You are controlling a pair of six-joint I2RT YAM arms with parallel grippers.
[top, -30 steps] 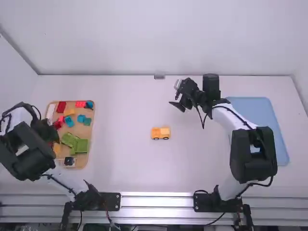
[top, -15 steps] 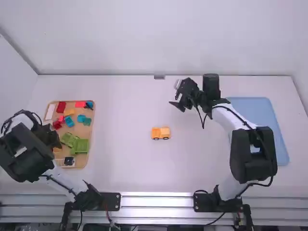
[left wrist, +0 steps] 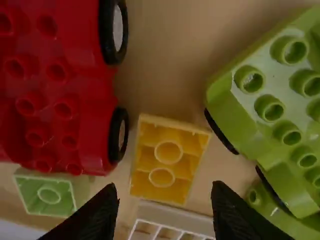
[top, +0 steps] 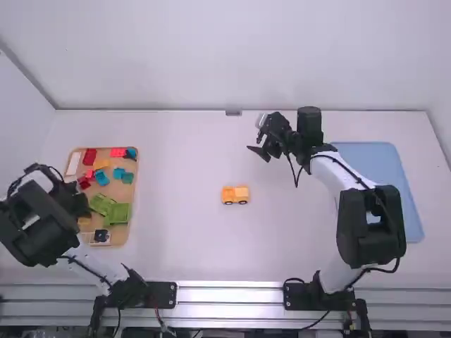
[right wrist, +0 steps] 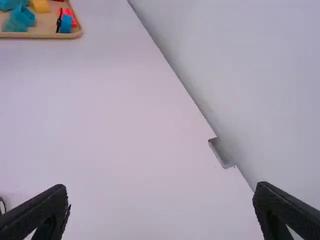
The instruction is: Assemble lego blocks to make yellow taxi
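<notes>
1. Hovering over the tray [left wrist: 165, 70], the left fingers [left wrist: 100, 215] stand partly open and hold nothing. Their likely target, the yellow block [left wrist: 162, 165], lies hollow side up.
2. Just beside that block sit the red chassis [left wrist: 75, 50], the white piece [left wrist: 167, 214] and the green chassis [left wrist: 235, 115]. With so little room, a finger coming down slightly off line could land on a rim or wheel, or pinch a neighbour too.
3. If the block is lifted as it lies, its open face points up, so it would need turning over before it could press onto studs.
4. Mid-bench [top: 183, 232] stands the yellow car [top: 235, 195], presumably the taxi so far, with nothing gripping it. It is on wheels, so an uneven push could roll or tip it.
5. The right fingers [right wrist: 47, 212] are spread wide and empty, beyond the car; unless they brace it, pressing may skew the joint.
</notes>
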